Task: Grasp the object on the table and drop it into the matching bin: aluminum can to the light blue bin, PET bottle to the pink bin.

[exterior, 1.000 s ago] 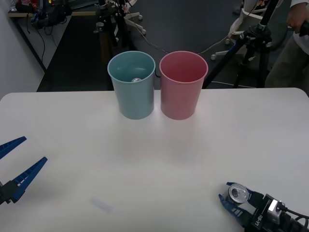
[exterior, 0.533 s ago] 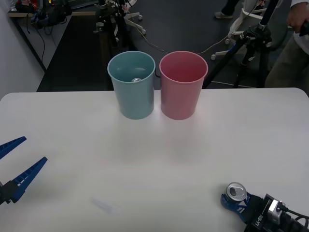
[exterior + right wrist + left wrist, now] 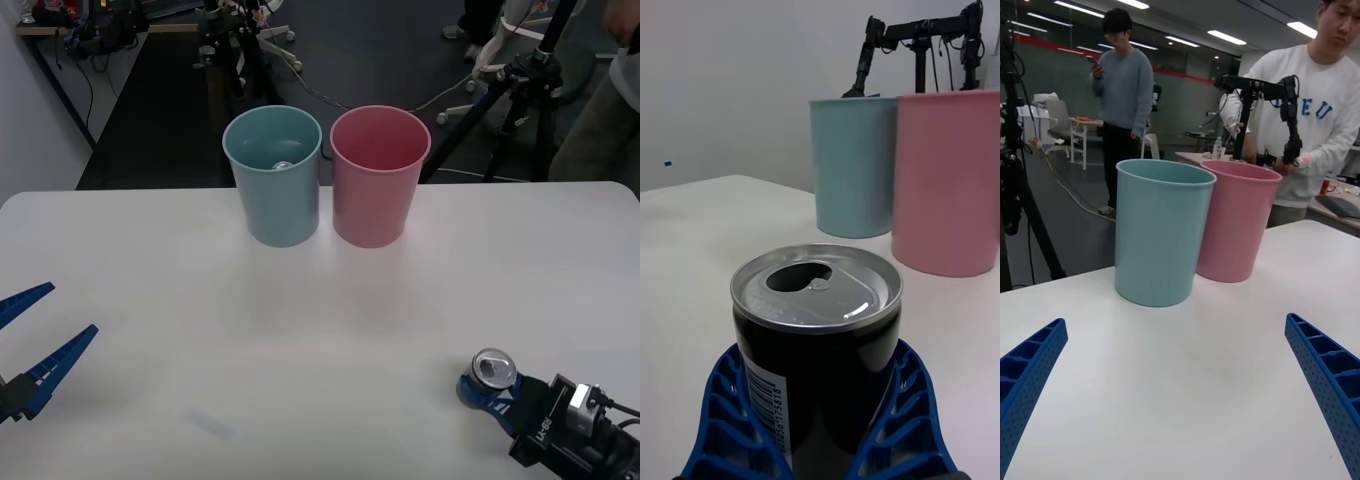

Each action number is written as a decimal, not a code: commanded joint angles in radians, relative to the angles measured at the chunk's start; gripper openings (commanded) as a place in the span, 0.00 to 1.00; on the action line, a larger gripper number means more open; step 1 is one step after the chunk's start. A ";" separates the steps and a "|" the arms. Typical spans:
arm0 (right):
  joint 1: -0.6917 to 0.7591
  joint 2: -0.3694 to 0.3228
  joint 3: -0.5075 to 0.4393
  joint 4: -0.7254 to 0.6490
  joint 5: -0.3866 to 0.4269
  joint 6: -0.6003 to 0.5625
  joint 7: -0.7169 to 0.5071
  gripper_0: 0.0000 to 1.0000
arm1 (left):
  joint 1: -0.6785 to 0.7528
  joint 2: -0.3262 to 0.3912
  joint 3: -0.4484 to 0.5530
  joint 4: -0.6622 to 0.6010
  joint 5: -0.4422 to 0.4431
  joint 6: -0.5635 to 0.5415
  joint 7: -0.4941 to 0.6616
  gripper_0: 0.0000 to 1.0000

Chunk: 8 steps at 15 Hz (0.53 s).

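With the right gripper jaws now clamped on the aluminum can, grasp looks secured: blue fingers hug both sides of the dark body in the right wrist view. A second ago the jaws were loose around the can; since then they've closed in and the can has shifted slightly up and away from the near edge of the table. Can upright, silver top showing, tab hole open. It's lifted off the table now.

Relative to the can: light blue bin is well apart, far side and toward the robot's left; pink bin is touching or just beside the blue one, nearer the can's line. Something small and silvery already sits inside the light blue bin.

Left gripper parked at the table's left edge, jaws wide open, unchanged.

Judgement: next is carry past pink, release over blue. Risk: clipping the pink rim.
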 commanded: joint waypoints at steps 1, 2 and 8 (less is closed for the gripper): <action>0.016 0.000 0.006 -0.145 0.024 0.073 -0.108 0.00 | 0.000 0.000 0.000 0.000 0.000 0.000 0.000 1.00; 0.024 0.000 0.014 -0.212 0.041 0.122 -0.155 0.00 | 0.000 0.000 0.000 0.000 0.000 0.000 0.000 1.00; 0.021 -0.002 0.081 -0.505 0.148 0.356 -0.420 0.00 | 0.000 0.000 0.000 0.000 0.000 0.000 0.000 1.00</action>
